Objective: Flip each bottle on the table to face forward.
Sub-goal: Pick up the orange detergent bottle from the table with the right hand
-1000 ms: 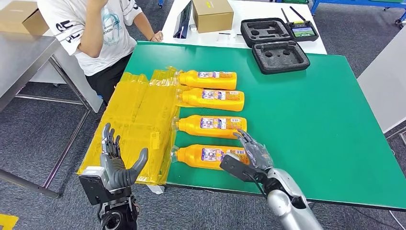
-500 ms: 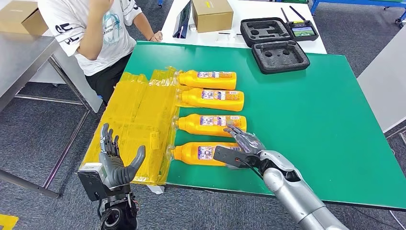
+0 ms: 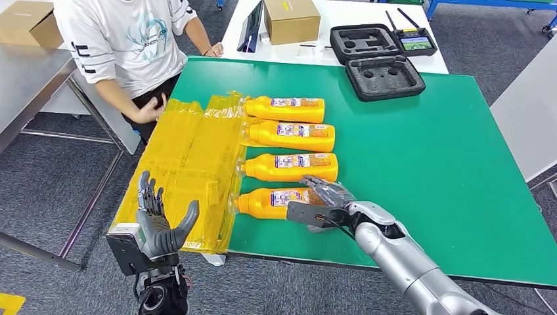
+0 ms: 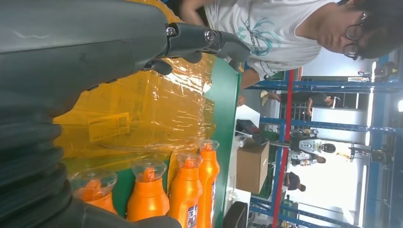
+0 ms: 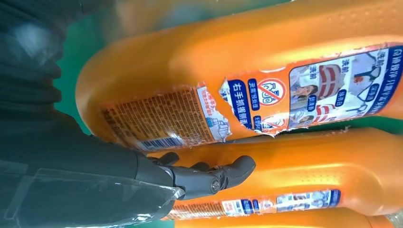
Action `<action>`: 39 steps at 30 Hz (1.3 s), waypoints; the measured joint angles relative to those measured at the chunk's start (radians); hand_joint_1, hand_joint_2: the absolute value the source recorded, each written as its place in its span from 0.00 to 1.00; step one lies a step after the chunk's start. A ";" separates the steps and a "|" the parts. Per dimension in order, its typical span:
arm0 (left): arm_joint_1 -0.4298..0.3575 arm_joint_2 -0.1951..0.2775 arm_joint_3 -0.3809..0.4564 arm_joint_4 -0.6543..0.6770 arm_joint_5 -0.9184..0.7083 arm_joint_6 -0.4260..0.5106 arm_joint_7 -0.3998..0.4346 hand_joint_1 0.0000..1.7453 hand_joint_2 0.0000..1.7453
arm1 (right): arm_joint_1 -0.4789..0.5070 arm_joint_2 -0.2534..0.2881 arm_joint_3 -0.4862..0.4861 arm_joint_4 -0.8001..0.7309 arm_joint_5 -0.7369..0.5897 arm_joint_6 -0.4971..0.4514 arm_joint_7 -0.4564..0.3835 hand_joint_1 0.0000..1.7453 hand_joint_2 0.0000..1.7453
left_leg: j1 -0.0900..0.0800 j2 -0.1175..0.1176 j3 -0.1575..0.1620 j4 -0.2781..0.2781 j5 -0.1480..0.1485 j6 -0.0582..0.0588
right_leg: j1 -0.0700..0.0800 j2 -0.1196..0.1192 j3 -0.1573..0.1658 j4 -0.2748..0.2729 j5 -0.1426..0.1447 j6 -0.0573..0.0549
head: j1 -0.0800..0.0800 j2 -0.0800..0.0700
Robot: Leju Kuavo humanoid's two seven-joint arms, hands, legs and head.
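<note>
1. Now the right hand [image 3: 322, 202] lies on the base end of the nearest bottle [image 3: 272, 201] — whether its fingers grasp it, I cannot tell.
2. That bottle lies flat at the green table's [image 3: 446, 164] near edge, beside the yellow plastic sheet [image 3: 190, 157].
3. Likely stiff, full and smooth — grip the broad body, not the cap.
4. The left hand [image 3: 157, 220] is spread, holding nothing.

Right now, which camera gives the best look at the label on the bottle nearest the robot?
The right wrist view: the nearest bottle is close up, its torn label sharp, beside the right robot hand. The head view shows that bottle whole but small. In the left wrist view I cannot tell which bottle it is.
</note>
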 joint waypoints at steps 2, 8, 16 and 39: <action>0.000 0.000 0.000 0.000 0.001 -0.001 0.000 0.00 1.00 | -0.004 0.000 0.006 0.006 -0.002 0.001 0.000 0.00 1.00 | 0.000 0.000 0.000 0.000 0.000 0.000 | 0.000 0.000 0.000 0.000 0.000 0.000 | 0.000 0.000; 0.000 0.002 0.000 0.009 0.011 -0.006 0.000 0.00 1.00 | -0.016 0.000 0.023 0.020 -0.011 0.008 -0.002 0.00 1.00 | 0.000 0.000 0.000 0.000 0.000 0.000 | 0.000 0.000 0.000 0.000 0.000 0.000 | 0.000 0.000; 0.000 0.003 0.001 0.016 0.020 -0.006 -0.002 0.00 1.00 | -0.031 0.000 0.040 0.035 -0.017 0.014 -0.007 0.53 1.00 | 0.000 0.000 0.000 0.000 0.000 0.000 | 0.000 0.000 0.000 0.000 0.000 0.000 | 0.000 0.000; 0.008 0.006 0.002 0.024 0.058 -0.002 -0.002 0.00 1.00 | -0.084 -0.010 0.137 0.109 -0.029 0.051 -0.019 1.00 1.00 | 0.000 0.000 0.003 0.000 0.000 0.000 | 0.000 0.000 0.002 0.000 0.000 0.000 | 0.000 0.000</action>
